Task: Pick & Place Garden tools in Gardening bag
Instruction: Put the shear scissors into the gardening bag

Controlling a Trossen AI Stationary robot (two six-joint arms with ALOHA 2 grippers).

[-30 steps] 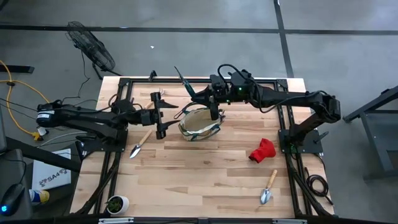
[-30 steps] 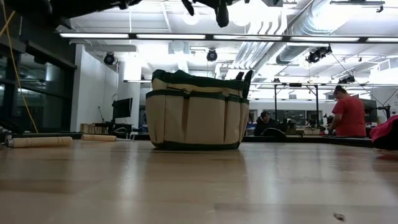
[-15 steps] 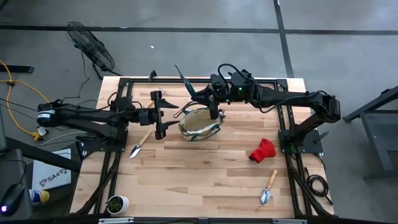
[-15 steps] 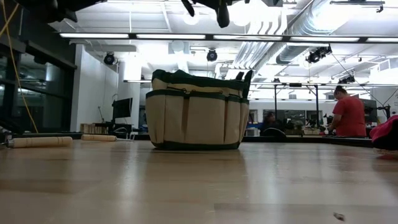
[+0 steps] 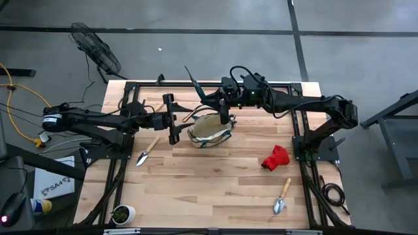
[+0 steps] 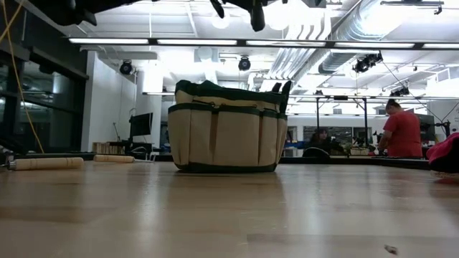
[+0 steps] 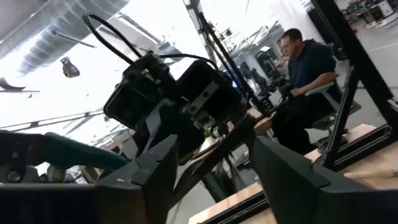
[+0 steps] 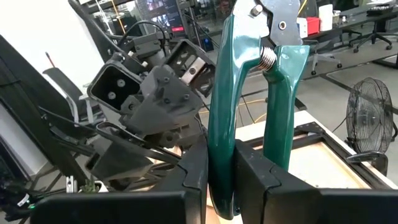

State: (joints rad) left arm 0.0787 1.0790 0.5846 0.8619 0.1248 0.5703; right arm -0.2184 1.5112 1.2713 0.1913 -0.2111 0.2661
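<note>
The right gripper (image 5: 217, 104), clamped on green-handled pruning shears (image 8: 249, 106), hangs above the beige canvas green-trimmed bag (image 5: 209, 129); at its nine o'clock, the left gripper (image 5: 171, 118) gapes apart.

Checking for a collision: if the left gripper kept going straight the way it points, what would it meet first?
Probably the right gripper holding the shears, just above the bag; depth is unclear.

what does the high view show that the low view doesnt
Only the high view shows the trowel near the front right, the open bag mouth, and the right gripper holding the pruning shears above the bag. Only the low view shows the bag's side pockets and people in the room behind. Both show the gardening bag and the red glove.
</note>
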